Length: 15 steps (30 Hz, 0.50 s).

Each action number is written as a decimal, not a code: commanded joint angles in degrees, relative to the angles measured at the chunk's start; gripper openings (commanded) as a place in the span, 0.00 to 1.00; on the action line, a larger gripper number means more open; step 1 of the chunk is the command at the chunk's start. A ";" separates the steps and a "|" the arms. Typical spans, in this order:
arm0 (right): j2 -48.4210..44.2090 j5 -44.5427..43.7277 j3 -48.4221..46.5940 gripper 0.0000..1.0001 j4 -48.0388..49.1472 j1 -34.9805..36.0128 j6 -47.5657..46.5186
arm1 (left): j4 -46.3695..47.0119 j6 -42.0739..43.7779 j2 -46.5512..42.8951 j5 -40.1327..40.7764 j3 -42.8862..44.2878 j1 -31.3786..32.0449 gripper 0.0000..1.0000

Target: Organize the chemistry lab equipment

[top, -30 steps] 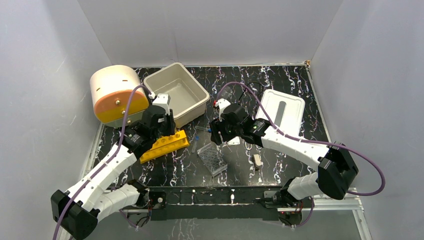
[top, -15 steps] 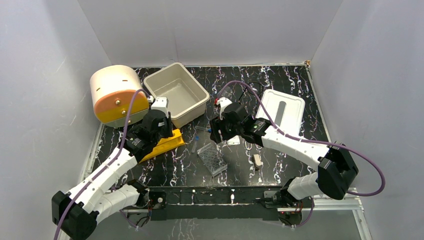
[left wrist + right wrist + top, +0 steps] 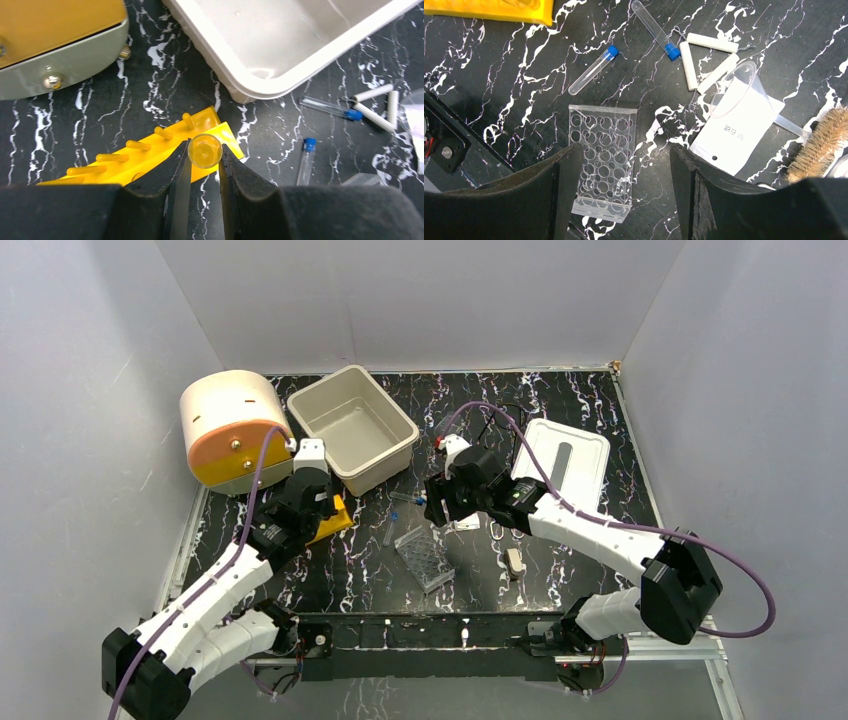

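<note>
1. The beige tub [image 3: 352, 426] sits open at the back left of the table.
2. The yellow six-hole tube rack [image 3: 150, 164] lies tilted just off the tub's near-left corner. The left gripper [image 3: 205, 150] is clamped on a small clear round object above the rack.
3. The clear well tray [image 3: 601, 165] lies flat, well nearer the arm bases than the tub's right corner. The right gripper [image 3: 624, 150] hovers over it with its fingers spread wide, holding nothing.
4. The white triangle [image 3: 689, 66] lies right of the tub, touching a clear funnel [image 3: 736, 90].
5. Two blue-capped tubes [image 3: 593, 71] [image 3: 651, 27] lie apart, between the tub and the tray.
</note>
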State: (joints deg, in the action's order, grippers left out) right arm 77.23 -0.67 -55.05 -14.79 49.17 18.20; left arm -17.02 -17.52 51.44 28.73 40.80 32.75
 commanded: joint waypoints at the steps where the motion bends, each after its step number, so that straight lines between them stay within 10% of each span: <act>1: -2.47 0.32 0.36 0.72 1.95 -0.23 0.94 | 0.53 -0.15 -2.50 8.31 -1.97 -0.06 0.10; 15: -3.95 2.48 0.62 0.73 1.47 -0.22 1.97 | -9.72 -5.80 -1.96 5.53 9.52 -0.06 0.72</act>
State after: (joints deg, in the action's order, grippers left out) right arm 75.37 0.93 -54.50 -14.87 49.12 19.42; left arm -21.98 -20.78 49.76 33.54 42.17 32.75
